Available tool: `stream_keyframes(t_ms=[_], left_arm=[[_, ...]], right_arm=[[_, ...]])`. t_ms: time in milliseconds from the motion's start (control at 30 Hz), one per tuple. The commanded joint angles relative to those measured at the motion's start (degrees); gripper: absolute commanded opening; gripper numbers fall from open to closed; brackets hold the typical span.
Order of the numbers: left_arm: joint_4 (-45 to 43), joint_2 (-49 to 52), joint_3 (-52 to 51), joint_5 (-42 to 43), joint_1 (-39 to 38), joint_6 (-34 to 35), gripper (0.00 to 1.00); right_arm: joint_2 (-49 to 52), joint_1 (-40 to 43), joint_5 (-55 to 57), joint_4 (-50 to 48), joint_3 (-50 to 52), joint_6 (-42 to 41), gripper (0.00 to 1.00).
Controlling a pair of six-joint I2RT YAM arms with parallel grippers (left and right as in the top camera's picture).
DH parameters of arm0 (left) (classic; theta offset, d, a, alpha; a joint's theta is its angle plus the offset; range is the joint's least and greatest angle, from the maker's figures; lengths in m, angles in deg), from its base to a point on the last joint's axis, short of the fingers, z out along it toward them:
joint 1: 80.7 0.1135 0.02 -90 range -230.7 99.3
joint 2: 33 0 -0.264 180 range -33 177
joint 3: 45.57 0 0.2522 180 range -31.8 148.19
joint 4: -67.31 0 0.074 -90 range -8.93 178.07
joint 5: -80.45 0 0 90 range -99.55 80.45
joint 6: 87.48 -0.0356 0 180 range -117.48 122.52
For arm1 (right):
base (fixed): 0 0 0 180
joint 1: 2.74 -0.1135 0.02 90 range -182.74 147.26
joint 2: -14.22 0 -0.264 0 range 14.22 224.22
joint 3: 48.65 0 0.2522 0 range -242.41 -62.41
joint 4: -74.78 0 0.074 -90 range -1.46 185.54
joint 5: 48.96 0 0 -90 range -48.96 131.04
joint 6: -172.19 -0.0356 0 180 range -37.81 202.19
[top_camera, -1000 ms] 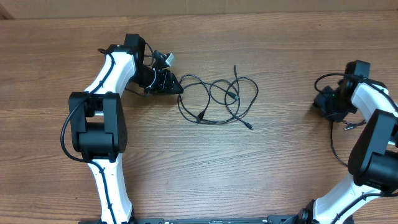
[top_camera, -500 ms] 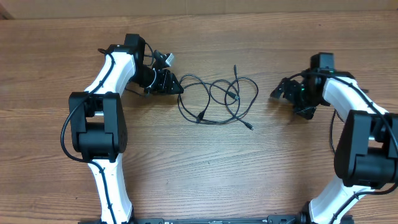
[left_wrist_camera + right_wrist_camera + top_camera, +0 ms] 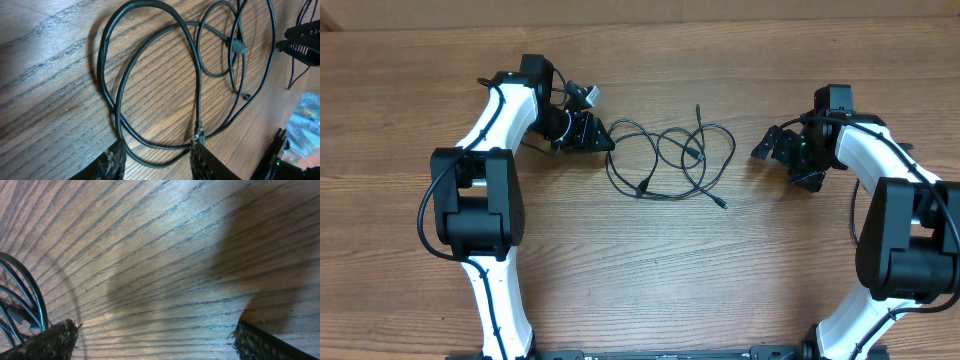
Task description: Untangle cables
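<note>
Thin black cables [image 3: 692, 155] lie in loose, overlapping loops on the wooden desk [image 3: 650, 270], about midway between the two arms and toward the far side. One free end points away from the robot at the top of the loops, and another plug end [image 3: 723, 204] trails off toward the near right.

The left gripper [image 3: 600, 135] sits at the left edge of the tangle, its tip right at the leftmost stretch of cord. Its wrist camera shows the jaws partly apart, low over the desk, with a bend of the cables [image 3: 199, 95] running through the gap between the two fingers [image 3: 114, 161]. One strand runs down to the inner edge of the other finger. The gap is much wider than the cord, so nothing is pinched. Farther out in that view, a small plug [image 3: 240, 47] sits where several strands cross.

The right gripper [image 3: 775, 160] is just to the right of the loops, apart from them, and faces them. Its jaws are spread wide and hold nothing. From its wrist camera, bare wood fills the space between the fingers [image 3: 50, 340], and the cables [image 3: 39, 307] curve in at the left edge, just beside the left finger.
</note>
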Motion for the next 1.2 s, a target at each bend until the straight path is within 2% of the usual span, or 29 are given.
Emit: stream_keyframes(t_ms=[0,1000,1067,1100,1167], left_arm=[[-0.17,0.28,-0.31,-0.44,-0.68,0.87,0.42],[0.24,0.28,-0.31,-0.44,-0.79,0.87,0.42],[0.20,0.28,-0.31,-0.39,-0.79,0.90,0.36],[0.20,0.28,-0.31,-0.37,-0.79,1.14,0.26],[0.20,0.28,-0.31,-0.35,-0.79,2.78,0.19]], right_arm=[[4.61,-0.85,-0.52,0.42,3.52,-0.39,1.00],[4.61,-0.85,-0.52,0.44,3.52,-0.39,1.00],[4.61,-0.85,-0.52,0.42,3.52,-0.39,1.00],[4.61,-0.85,-0.52,0.44,3.52,-0.39,1.00],[4.61,-0.85,-0.52,0.44,3.52,-0.39,1.00]])
